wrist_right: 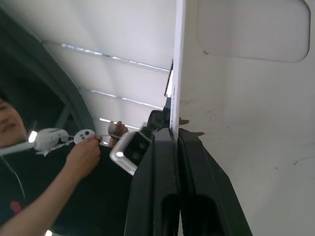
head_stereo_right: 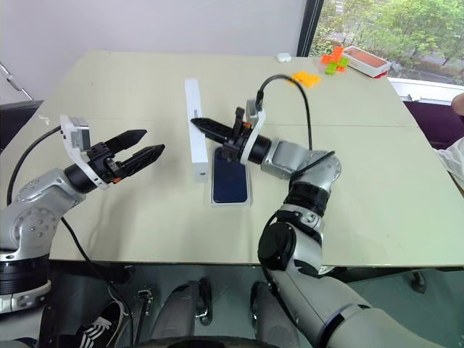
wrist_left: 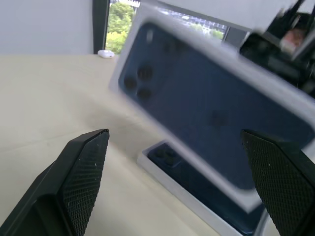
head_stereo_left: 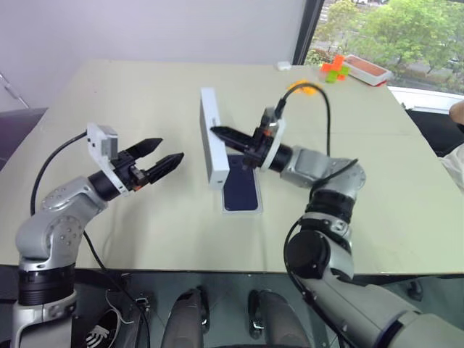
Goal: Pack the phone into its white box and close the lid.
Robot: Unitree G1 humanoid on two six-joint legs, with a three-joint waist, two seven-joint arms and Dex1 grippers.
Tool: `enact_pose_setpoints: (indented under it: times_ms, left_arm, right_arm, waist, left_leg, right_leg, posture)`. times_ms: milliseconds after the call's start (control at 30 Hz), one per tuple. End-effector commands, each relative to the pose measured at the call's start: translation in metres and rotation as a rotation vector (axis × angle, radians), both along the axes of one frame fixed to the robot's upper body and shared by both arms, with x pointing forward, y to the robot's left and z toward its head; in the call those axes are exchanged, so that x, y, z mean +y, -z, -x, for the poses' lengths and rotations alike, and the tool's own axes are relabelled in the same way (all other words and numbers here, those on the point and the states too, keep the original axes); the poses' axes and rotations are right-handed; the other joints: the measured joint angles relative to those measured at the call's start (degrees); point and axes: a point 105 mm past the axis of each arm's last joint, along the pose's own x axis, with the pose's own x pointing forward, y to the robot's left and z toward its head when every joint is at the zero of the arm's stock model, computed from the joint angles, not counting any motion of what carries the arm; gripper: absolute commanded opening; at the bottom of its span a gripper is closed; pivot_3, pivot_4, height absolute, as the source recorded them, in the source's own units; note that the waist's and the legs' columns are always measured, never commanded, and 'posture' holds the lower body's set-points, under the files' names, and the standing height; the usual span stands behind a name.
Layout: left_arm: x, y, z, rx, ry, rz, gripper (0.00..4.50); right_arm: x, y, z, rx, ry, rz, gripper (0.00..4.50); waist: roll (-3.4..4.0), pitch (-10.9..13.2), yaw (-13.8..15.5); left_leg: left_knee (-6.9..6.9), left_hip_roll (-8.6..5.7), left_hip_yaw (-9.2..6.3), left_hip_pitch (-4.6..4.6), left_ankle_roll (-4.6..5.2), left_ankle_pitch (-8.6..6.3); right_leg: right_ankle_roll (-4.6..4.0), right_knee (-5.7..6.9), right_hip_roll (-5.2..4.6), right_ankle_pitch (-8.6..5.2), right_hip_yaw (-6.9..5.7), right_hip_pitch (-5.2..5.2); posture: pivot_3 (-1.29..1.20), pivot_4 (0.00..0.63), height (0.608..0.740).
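A: Where is the phone (head_stereo_right: 230, 181)?

B: It lies flat in the white box (head_stereo_right: 230, 202) near the middle of the bench (head_stereo_right: 130, 94). Its far end is hidden behind the right gripper (head_stereo_left: 228, 135), so the lens corner cannot be made out from the head views.

A: And the lid (head_stereo_left: 211, 138)?

B: It stands on edge along the left side of the white box, held up off the bench. From the head only its white rim and side show. The left wrist view shows its printed face, blurred, with the white box and phone below it.

A: Who holds it?

B: The right gripper's jaws are pressed together on the lid's thin wall, as the right wrist view shows. Part of that wall is cut off at the frame's edge.

A: The left gripper (head_stereo_left: 165, 161)?

B: It hangs well to the left of the white box, jaws spread wide, touching nothing.

A: Anything else?

B: A person's hand (wrist_right: 83, 152) grips a small pale object, too unclear to identify.
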Motion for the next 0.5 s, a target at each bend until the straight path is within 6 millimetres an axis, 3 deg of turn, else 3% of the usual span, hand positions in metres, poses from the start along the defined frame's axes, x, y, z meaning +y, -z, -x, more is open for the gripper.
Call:
enact_pose_setpoints:
  times_ms: [33, 333, 500]
  left_arm:
    - [0.004, -0.012, 0.011, -0.044, 0.003, -0.004, 4.50]
    - [0.004, 0.000, 0.003, -0.026, -0.050, -0.017, 4.50]
    - [0.002, 0.004, -0.001, -0.030, -0.072, -0.027, 4.50]
  right_arm:
    - [0.000, 0.003, 0.008, 0.002, 0.009, -0.050, 0.10]
    - [0.015, 0.022, 0.010, 0.085, 0.033, -0.019, 0.10]
    - [0.024, 0.022, 0.015, 0.094, 0.022, -0.031, 0.10]
  waist:
    - [-0.01, 0.0, 0.0]
    - [0.02, 0.0, -0.2]
    - [0.02, 0.0, -0.2]
  left_leg:
    - [-0.01, 0.00, 0.01, 0.00, -0.01, -0.01]
    - [-0.24, 0.01, 0.02, 0.17, -0.07, -0.03]
    - [-0.27, 0.02, 0.04, 0.16, -0.02, 0.01]
  right_leg:
    - [-0.02, -0.05, -0.01, 0.00, 0.00, 0.00]
    - [-0.27, -0.09, 0.02, -0.05, 0.01, 0.04]
    - [-0.26, -0.13, 0.04, -0.05, 0.02, 0.04]
  posture:
    - [0.00, 0.150, 0.740]
    - [0.00, 0.150, 0.740]
    - [0.00, 0.150, 0.740]
